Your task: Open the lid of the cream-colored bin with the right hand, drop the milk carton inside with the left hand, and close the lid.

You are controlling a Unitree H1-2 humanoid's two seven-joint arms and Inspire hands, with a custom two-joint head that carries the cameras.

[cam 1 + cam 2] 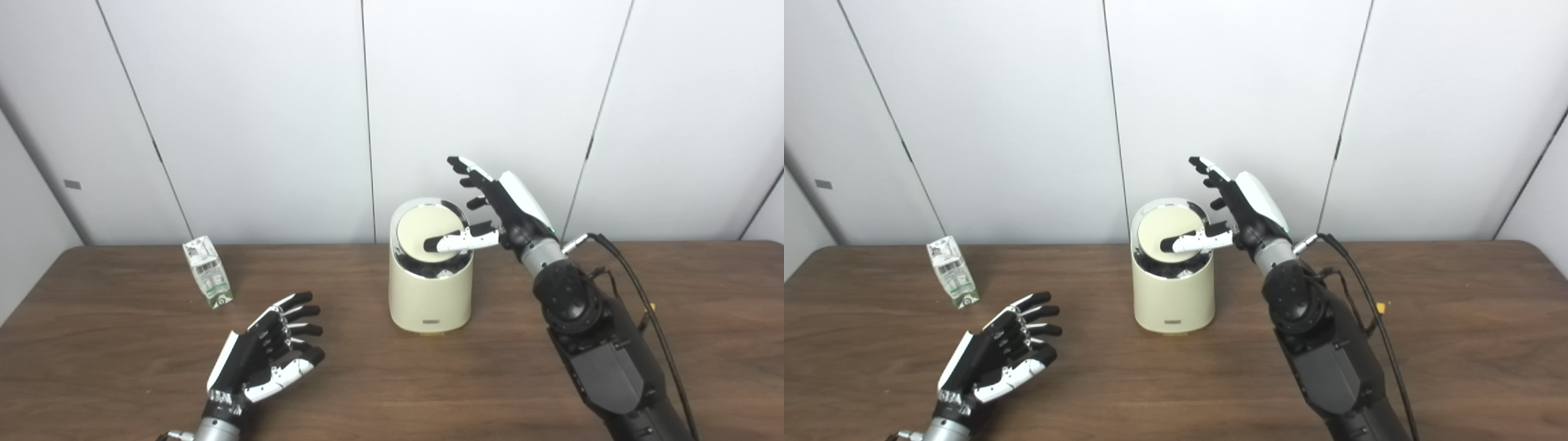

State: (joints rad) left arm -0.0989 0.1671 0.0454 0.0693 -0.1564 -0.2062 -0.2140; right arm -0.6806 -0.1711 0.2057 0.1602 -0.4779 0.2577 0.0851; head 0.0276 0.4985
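Note:
The cream-colored bin [430, 294] stands mid-table. Its round lid [422, 233] is shut, lying flush within the shiny rim. My right hand [499, 208] is open beside and above the bin's right side, with its thumb [456, 242] lying across the lid and the other fingers spread upward. The milk carton [208, 271] stands slightly tilted at the far left of the table. My left hand [269, 352] is open, palm up, fingers apart, near the front left, well apart from the carton and the bin.
The brown wooden table [392, 392] ends at a white panelled wall [257, 116] just behind the bin. A black cable [637, 294] runs along my right forearm.

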